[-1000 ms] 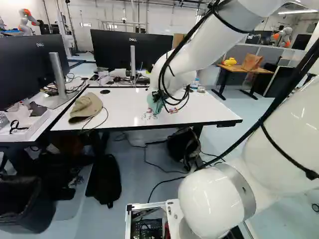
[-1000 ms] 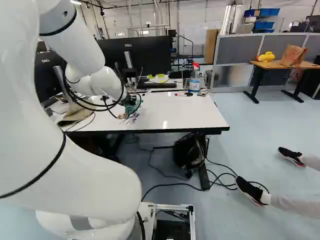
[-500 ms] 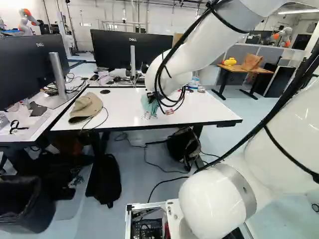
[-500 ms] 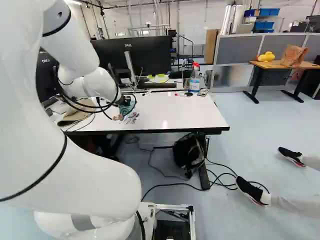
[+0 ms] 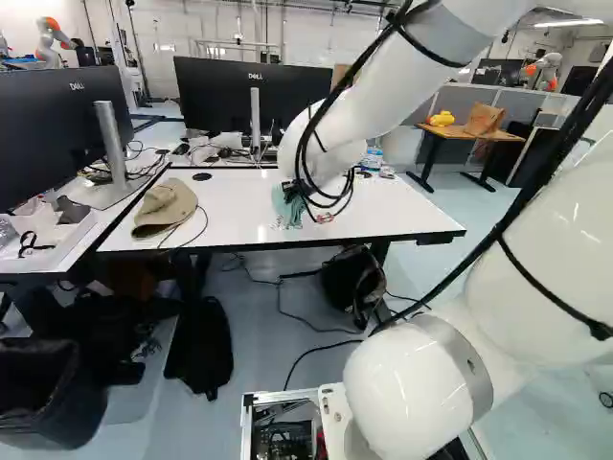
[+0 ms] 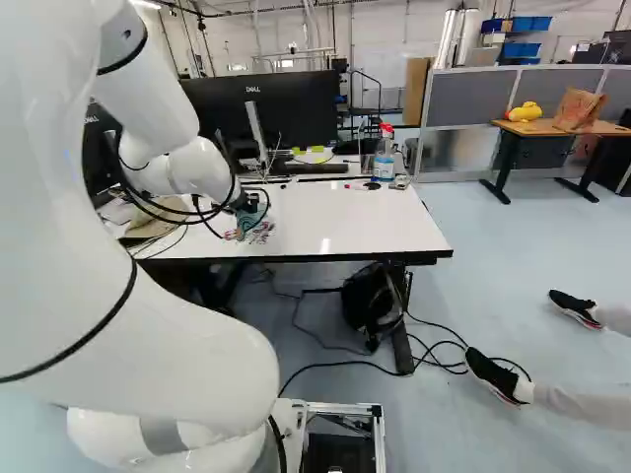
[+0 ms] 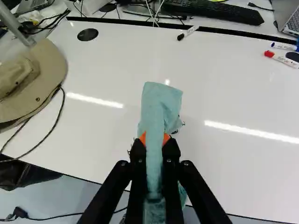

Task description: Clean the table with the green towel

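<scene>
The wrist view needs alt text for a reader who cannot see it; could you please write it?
A black gripper pinches a green towel between its orange-padded fingers over a glossy white table. A beige brimmed hat lies off to one side, with three markers and a black keyboard farther ahead.

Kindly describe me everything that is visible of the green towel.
The towel is blue-green, soft-looking cloth, bunched into a narrow, creased strip. The tool pinches it between two orange pads; it runs back between the black fingers, with a bit showing beside one. Its wider, folded end sticks out ahead, over the white table, with dark marks nearby. Whether it touches the tabletop is unclear.
</scene>
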